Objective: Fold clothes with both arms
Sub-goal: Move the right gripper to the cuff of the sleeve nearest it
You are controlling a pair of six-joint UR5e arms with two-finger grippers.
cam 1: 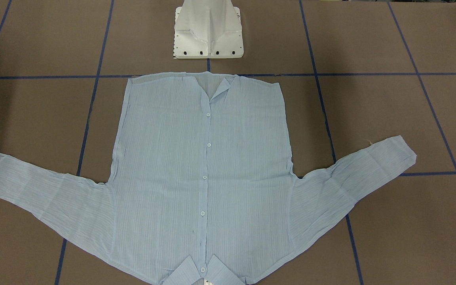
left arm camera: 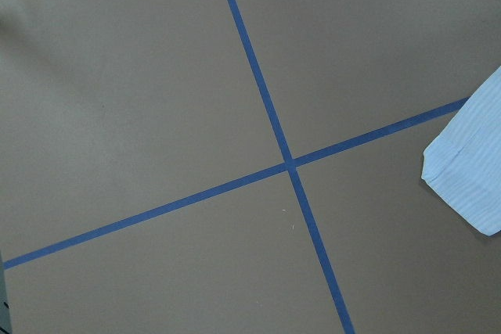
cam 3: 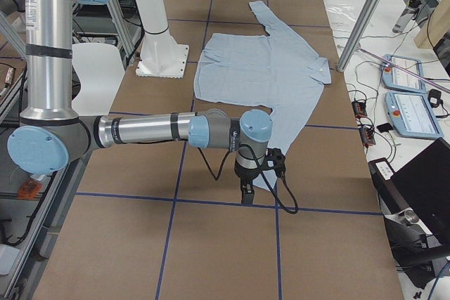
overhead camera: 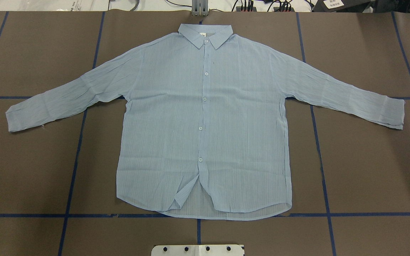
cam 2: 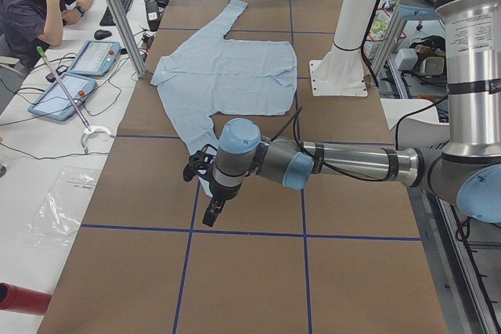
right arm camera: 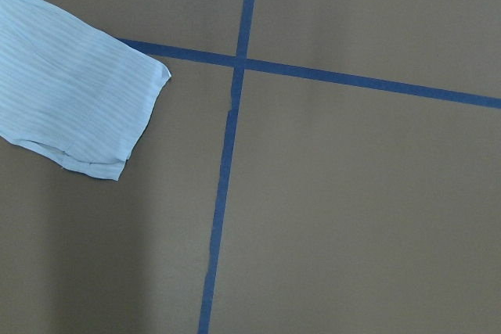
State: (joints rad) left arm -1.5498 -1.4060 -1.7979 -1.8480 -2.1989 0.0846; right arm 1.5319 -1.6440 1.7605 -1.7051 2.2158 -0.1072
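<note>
Left end effector [cam 2: 213,213] hovers just beside the spread shirt [overhead camera: 205,117].

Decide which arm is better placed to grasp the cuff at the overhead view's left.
Left: the left gripper hangs beside that cuff; the right gripper is by the opposite cuff.

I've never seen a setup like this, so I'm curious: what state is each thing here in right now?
shirt: spread flat, front up, buttoned, not yet folded.
hem corner: flipped over.
left gripper: hovering by the left cuff; open or shut, cannot tell.
right gripper: hovering by the right cuff; cannot tell either.
</note>
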